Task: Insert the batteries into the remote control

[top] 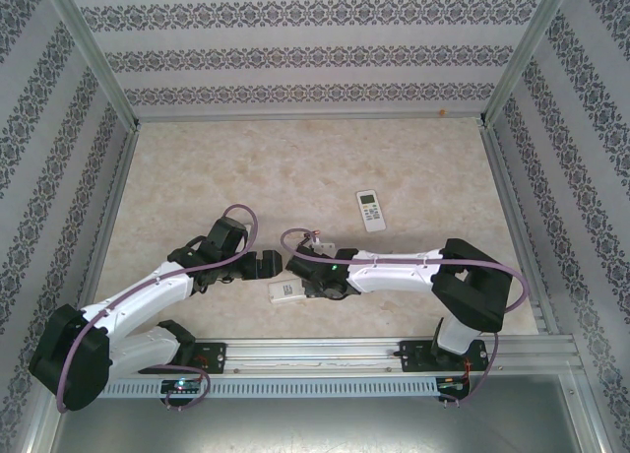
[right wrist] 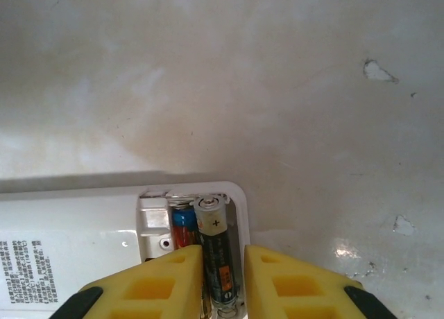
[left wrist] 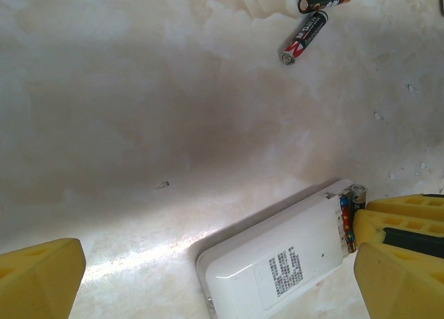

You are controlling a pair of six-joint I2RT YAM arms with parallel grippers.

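1. From overhead, both arms reach in toward the middle of the marbled table. The left gripper and the right gripper meet over a white remote control lying near the front edge. It is too small there to make out its battery bay.
2. The right wrist camera gives the close look. The remote control lies back side up with its bay open at the end. A battery, black with an orange band and its plus end up, sits in the outer slot. A blue battery lies in the slot beside it.
3. The right gripper has its yellow fingers drawn in narrow, one on each side of the black battery and opening.
4. The left wrist camera looks along the remote control from its other end and shows the printed label on its back. The left gripper stands wide open over the remote, its fingers apart and touching nothing that I can see. A yellow finger of the right arm crowds the bay end, partly hiding the battery.
5. That view also shows two loose batteries on the bare table, well away from the remote and nearly touching end to end.
6. Farther back in the overhead view, a second remote lies face up, and patterned walls close in the table.
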